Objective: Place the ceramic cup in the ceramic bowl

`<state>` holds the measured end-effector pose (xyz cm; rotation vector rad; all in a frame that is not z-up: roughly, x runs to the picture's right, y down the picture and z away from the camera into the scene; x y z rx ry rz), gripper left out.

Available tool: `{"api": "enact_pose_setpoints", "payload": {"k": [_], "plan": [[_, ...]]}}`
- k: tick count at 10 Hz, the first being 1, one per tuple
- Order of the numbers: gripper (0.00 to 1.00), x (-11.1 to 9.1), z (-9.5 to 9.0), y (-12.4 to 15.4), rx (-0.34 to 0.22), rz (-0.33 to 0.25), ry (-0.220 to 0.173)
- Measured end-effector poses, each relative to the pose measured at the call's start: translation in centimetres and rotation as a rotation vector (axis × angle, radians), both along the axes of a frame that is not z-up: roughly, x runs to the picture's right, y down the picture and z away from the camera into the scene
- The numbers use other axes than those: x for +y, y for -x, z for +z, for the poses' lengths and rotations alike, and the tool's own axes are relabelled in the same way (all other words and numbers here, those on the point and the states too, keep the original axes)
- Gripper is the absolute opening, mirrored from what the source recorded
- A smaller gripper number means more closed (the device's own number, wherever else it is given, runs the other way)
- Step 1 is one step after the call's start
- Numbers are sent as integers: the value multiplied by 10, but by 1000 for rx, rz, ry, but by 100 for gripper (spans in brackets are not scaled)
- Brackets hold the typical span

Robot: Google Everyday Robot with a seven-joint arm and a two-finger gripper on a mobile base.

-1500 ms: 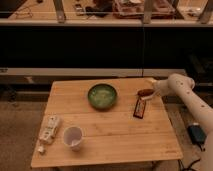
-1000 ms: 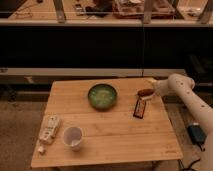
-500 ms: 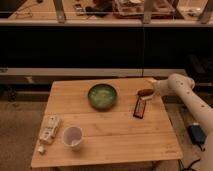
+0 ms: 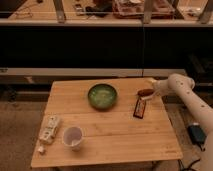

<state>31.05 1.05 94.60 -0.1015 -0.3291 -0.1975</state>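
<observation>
The gripper was seen at the right of the frame, over the upper right part of the tabletop, at the end of a white arm that reached in from the right edge. The gripper was apart; nothing could be made out as held by it.

The ceramic cup was found upright at the lower left of the tabletop, its pale inside facing up, well apart from the gripper. The ceramic bowl, dark green at the rim and lighter green inside, was set near the upper middle of the tabletop, between the cup and the gripper but touching neither.

A dark snack bar was laid flat just below the gripper, to the right of the bowl; markings were seen on its wrapper, but no word could be read. A white packet was laid at the left edge, just beside the cup, and its printing could not be read either.

The tabletop was made of light wooden planks. A pale speckled floor was seen around it, and a dark counter front filled the upper half of the frame, with a shelf of blurred items along the top.
</observation>
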Motion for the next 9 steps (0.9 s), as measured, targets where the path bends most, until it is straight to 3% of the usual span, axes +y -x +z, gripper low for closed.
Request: {"api": "enact_pose_setpoints", "payload": {"k": [9], "plan": [[78, 0, -3, 1, -3, -7, -1]]}}
